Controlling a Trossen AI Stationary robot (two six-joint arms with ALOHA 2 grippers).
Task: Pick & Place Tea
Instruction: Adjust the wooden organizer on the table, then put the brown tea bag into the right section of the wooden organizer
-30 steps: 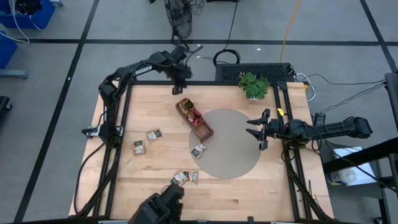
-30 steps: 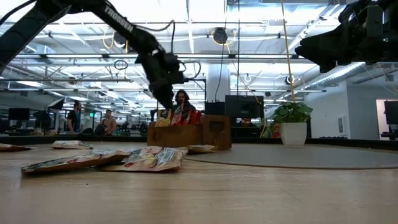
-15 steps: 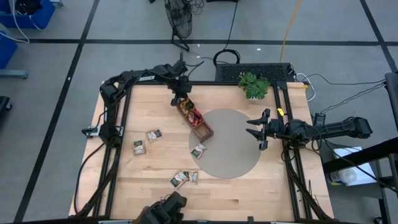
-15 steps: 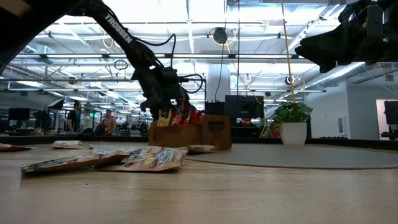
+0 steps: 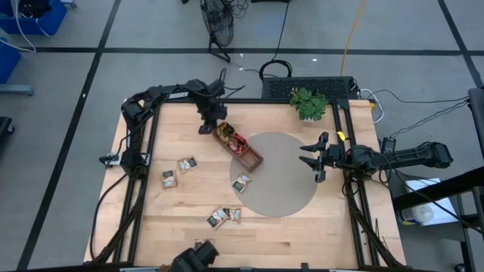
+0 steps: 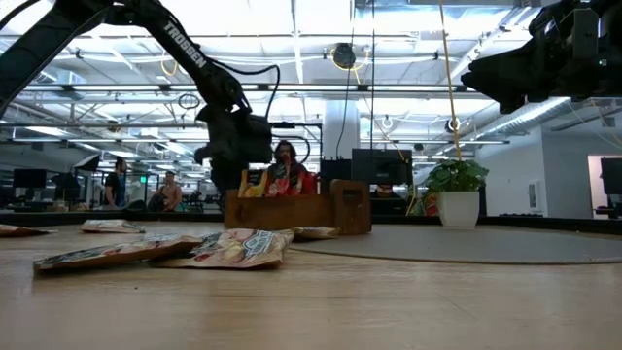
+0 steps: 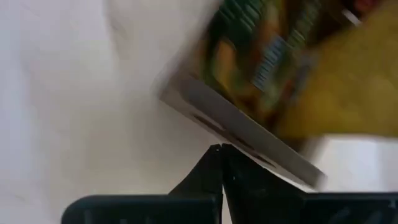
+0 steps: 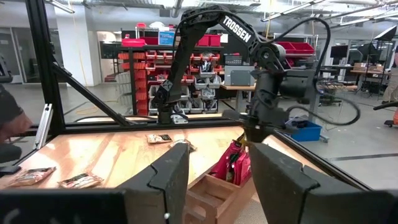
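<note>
Partway: several tea sachets (image 5: 236,140) stand in the wooden tray (image 5: 249,156); loose sachets (image 5: 224,216) remain on the table (image 5: 189,234) around 6 to 8 o'clock of it. Left gripper (image 5: 204,125), jaws closed and empty, sits at the tray's 10 o'clock end. Right gripper (image 5: 311,157) waits open at 3 o'clock. Potted plant (image 5: 308,102) stands clear at 1 o'clock.

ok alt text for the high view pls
Seen from above, the left gripper sits shut at the far end of a long brown wooden tray holding red tea sachets. More sachets lie loose on the wooden table; the right gripper waits open.
</note>
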